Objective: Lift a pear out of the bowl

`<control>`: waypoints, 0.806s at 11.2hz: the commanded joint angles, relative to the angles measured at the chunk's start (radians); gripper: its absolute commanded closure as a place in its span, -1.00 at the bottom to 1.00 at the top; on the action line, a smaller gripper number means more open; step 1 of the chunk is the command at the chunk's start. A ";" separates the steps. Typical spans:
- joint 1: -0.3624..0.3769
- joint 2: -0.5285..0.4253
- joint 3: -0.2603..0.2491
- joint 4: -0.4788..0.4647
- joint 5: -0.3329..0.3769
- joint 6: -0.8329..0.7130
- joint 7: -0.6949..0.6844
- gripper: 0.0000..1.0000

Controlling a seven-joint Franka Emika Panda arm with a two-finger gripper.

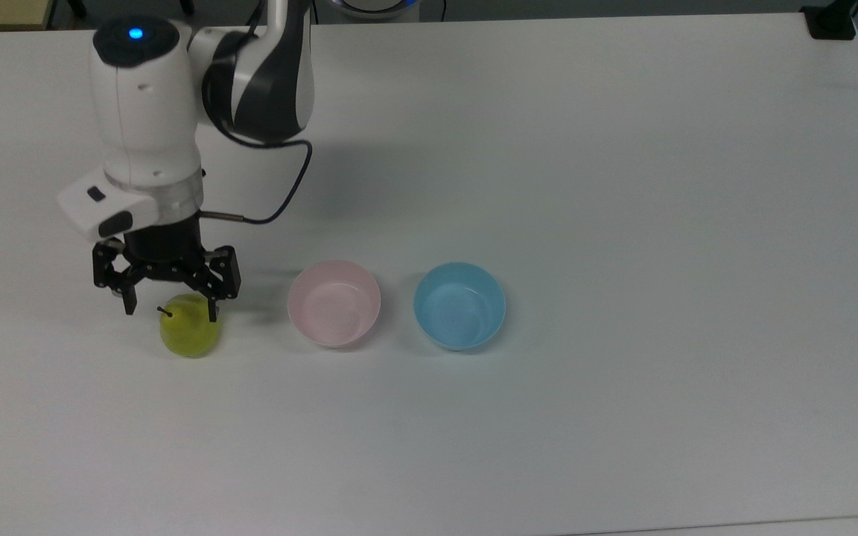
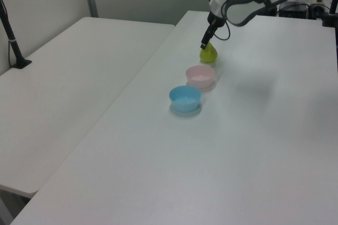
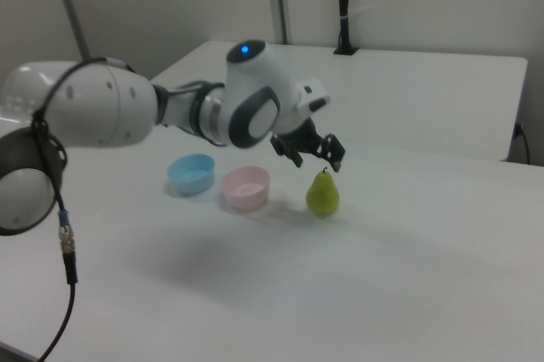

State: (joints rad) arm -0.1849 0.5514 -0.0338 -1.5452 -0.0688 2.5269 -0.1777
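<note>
The yellow-green pear [image 1: 189, 336] stands upright on the white table, its dark stem up, at the top view's left of the pale pink bowl [image 1: 334, 303]. It is outside the bowl, which is empty. My gripper [image 1: 171, 311] hangs open just above the pear, fingers spread to either side of the stem and touching nothing. The right view shows the pear [image 3: 323, 194] on the table with a gap up to the gripper [image 3: 316, 162], and the pink bowl [image 3: 246, 188] beside it. In the left view the pear [image 2: 208, 55] sits beyond the pink bowl [image 2: 200, 75], under the gripper [image 2: 204, 44].
A light blue bowl [image 1: 459, 305], also empty, stands at the top view's right of the pink one. The arm and its black cable [image 1: 280, 201] reach in from the top view's upper left. A second white table [image 2: 74, 72] adjoins at the left view's left.
</note>
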 commanded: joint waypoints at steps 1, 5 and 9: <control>0.060 -0.151 0.002 -0.038 -0.009 -0.201 0.085 -1.00; 0.145 -0.289 0.006 -0.035 -0.002 -0.500 0.136 -1.00; 0.235 -0.395 0.003 -0.036 -0.002 -0.747 0.135 -1.00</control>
State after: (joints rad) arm 0.0077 0.2285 -0.0200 -1.5474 -0.0685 1.8786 -0.0553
